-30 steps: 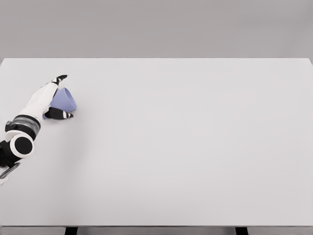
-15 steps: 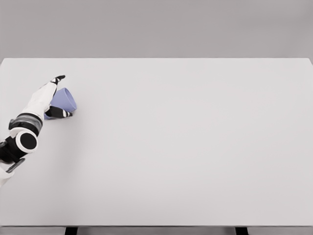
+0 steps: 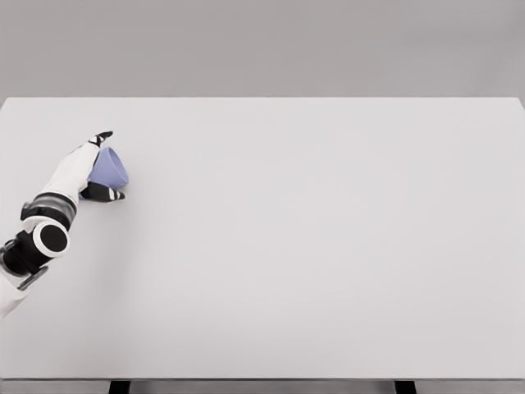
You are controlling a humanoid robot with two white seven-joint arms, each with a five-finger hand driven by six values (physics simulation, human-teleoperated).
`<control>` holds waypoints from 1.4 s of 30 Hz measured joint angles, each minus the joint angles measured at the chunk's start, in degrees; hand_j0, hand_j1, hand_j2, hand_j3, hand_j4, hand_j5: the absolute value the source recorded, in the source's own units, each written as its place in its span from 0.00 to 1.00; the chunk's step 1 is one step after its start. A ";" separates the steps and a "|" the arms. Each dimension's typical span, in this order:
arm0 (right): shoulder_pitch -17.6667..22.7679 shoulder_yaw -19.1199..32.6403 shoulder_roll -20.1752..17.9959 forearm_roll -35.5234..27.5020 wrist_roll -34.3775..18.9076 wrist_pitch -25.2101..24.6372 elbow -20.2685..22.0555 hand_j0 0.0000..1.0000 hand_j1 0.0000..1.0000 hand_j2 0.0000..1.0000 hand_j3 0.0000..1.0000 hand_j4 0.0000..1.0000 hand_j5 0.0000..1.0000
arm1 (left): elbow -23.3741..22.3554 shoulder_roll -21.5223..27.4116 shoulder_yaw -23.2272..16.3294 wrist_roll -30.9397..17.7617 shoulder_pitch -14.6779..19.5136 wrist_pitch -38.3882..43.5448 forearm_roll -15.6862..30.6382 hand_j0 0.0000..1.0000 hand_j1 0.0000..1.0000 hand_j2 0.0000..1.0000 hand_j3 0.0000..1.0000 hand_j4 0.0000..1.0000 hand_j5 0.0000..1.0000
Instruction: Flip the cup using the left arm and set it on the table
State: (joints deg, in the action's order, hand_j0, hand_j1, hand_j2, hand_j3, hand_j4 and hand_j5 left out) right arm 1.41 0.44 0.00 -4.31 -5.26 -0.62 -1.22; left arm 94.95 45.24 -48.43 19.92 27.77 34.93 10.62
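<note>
The cup point(image 3: 110, 167) is the only loose thing on the table point(image 3: 312, 246); nothing else lies near it. It sits close to the table's left edge, toward the far side, a pale violet cup tipped on its side with its wide end pointing right and slightly away from the robot. Whether anything is inside it cannot be told, since the mouth faces away from the camera.

The left hand point(image 3: 89, 168) is around the cup from the left: one dark fingertip point(image 3: 103, 136) reaches past the cup's far side, and the thumb point(image 3: 105, 194) lies along its near side, so the cup is between them but not yet gripped. The white forearm runs from the cup down and left to a black-and-white joint near the table's left edge.

The table is a plain white slab filling most of the view, with dark legs showing at its near edge. Behind it stands a bare grey wall point(image 3: 262, 45).
</note>
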 measured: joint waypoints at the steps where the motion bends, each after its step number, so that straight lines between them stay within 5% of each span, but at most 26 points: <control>1: 0.00 0.00 0.00 0.00 0.00 0.00 0.00 1.00 1.00 1.00 1.00 1.00 1.00 | -0.17 -0.08 0.01 0.01 0.00 0.03 -0.16 1.00 1.00 1.00 1.00 1.00 1.00; 16: -0.09 0.00 0.00 0.00 0.00 0.00 0.00 1.00 1.00 1.00 1.00 1.00 1.00 | 0.22 -0.32 -0.16 0.11 -0.18 0.31 -1.09 0.76 0.76 0.76 0.76 0.76 0.76; 24: 0.00 0.00 0.00 0.00 0.00 0.00 0.00 1.00 1.00 1.00 1.00 1.00 1.00 | 0.90 -0.25 0.21 0.16 0.00 0.02 0.36 0.77 0.77 0.77 0.77 0.77 0.77; 32: 0.00 0.00 0.00 0.00 0.00 0.00 0.00 1.00 1.00 1.00 1.00 1.00 1.00 | 2.78 -0.30 4.59 0.18 -0.79 -1.02 1.18 0.78 0.78 0.78 0.78 0.78 0.78; 42: -0.09 0.00 0.00 0.00 0.00 0.00 0.00 1.00 1.00 1.00 1.00 1.00 1.00 | 2.95 -2.56 9.07 0.09 -2.29 -11.69 3.50 0.80 0.80 0.80 0.80 0.80 0.80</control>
State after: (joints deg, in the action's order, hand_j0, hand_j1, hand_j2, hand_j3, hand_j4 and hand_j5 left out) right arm 1.32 0.45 0.00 -4.31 -5.26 -0.62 -1.22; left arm 97.90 42.69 -39.36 20.02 25.49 23.25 14.12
